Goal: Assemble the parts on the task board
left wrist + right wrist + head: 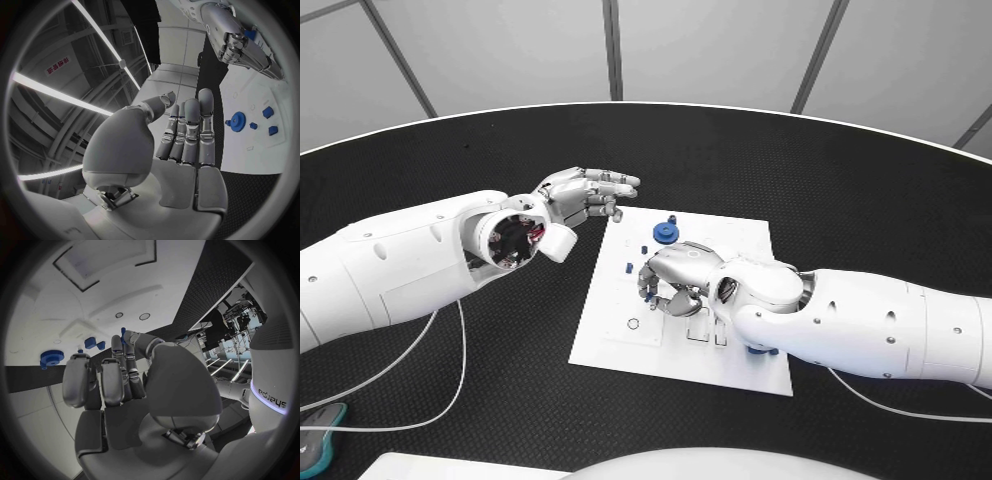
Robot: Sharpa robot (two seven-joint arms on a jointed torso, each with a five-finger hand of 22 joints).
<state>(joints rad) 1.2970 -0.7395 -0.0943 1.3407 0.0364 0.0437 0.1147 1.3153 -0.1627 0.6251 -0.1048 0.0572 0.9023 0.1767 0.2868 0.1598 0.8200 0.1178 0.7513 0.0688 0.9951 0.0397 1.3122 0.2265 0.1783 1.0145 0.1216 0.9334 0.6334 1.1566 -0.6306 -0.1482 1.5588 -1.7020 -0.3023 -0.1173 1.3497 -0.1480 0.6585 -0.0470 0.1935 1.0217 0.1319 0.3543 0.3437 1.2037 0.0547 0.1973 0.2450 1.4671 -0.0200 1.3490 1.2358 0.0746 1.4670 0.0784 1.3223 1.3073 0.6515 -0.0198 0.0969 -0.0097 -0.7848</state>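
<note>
White task board (620, 320) centre hidden under right hand (678, 278); grip unclear.

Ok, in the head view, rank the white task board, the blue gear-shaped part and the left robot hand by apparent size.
1. White task board, clearly largest.
2. Left robot hand.
3. Blue gear-shaped part, smallest.
The robot hand may be above the table, nearer the camera, so its rank over the part is apparent only.

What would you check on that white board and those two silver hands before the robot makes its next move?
1. Task board flat on the table: ok.
2. Blue gear standing at the board's far edge, free of both hands: ok.
3. Left hand off the board, holding nothing: ok.
4. Right hand over the board's middle: ok.
5. Part held in the right hand: cannot tell.
6. Small blue pieces beside the gear unassembled: cannot tell.
</note>
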